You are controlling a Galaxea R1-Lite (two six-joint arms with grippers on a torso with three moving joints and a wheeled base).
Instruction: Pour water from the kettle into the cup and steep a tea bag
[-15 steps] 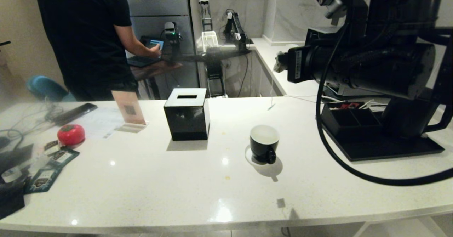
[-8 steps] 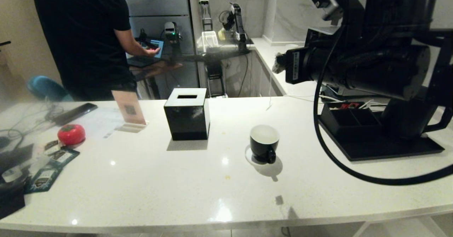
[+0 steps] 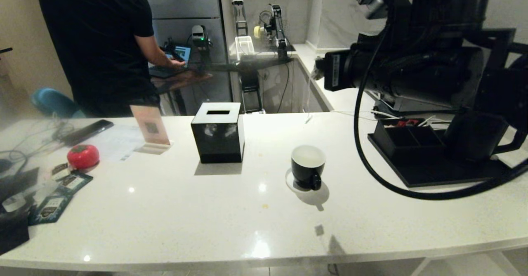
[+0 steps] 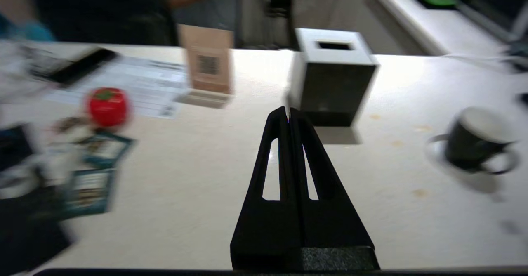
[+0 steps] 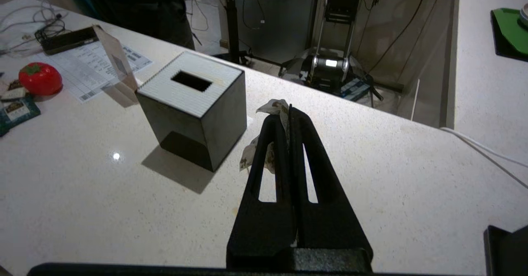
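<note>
The cup, black with a white inside, stands on the white counter, its small handle toward me; it also shows in the left wrist view. The kettle stands on a black tray at the right, mostly hidden behind my right arm. My right gripper is shut on a stained white tea bag, held high above the counter behind and right of the cup; the tea bag shows at the arm's tip. My left gripper is shut and empty, pointing over the counter toward the black box.
A black tissue box sits left of the cup. A red tomato-shaped object, tea packets, a card stand and a phone lie at the left. The black tray holds compartments. A person stands behind the counter.
My right arm has swung a little to the left with the tea bag, and its shadow on the counter has shifted left. The cup and box have not moved.
</note>
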